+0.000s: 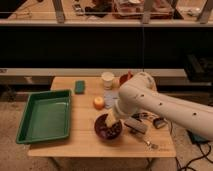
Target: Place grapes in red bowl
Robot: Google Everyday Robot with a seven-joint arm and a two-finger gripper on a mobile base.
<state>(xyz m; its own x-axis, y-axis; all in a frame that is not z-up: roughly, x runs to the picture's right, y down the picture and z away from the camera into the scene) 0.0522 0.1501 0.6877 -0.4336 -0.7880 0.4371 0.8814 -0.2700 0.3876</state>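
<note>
- Work surface: one rectangular tabletop (82,137) of pale wood, smooth, with a plain straight edge all round.
- Obstruction: the white, rounded arm (150,102) enters from the right edge and lies across the middle of the tabletop. It covers the right part of the red bowl and much of the right half of the surface.
- Gripper (111,120): at the arm's tip, lowered over the far rim of the purple bowl, near the middle of the near edge. Whether it is open or closed cannot be told.
- Grapes (105,132): one dark maroon bunch, lumpy in outline, lying inside the purple bowl, directly below the gripper. Contact between gripper and bunch cannot be told.
- Bowls, two in number. The purple bowl (119,134) is round, dark and the larger. The red bowl (124,78) is round, glossy, orange-red and the smaller; it stands by the far edge, well apart from the grapes.
- Cup (107,79): one, pale cream, cylindrical, upright, just left of the red bowl at the far edge.
- Orange fruit (99,103): one, small and round, between the cup and the purple bowl.
- Green block (80,87): one, small, flat, rectangular, near the far edge towards the left.
- Green tray (44,117): one, rectangular, raised walls, smooth, overhanging the left edge.
- Dark oblong item (136,125): one, just right of the purple bowl; its nature is unclear.
</note>
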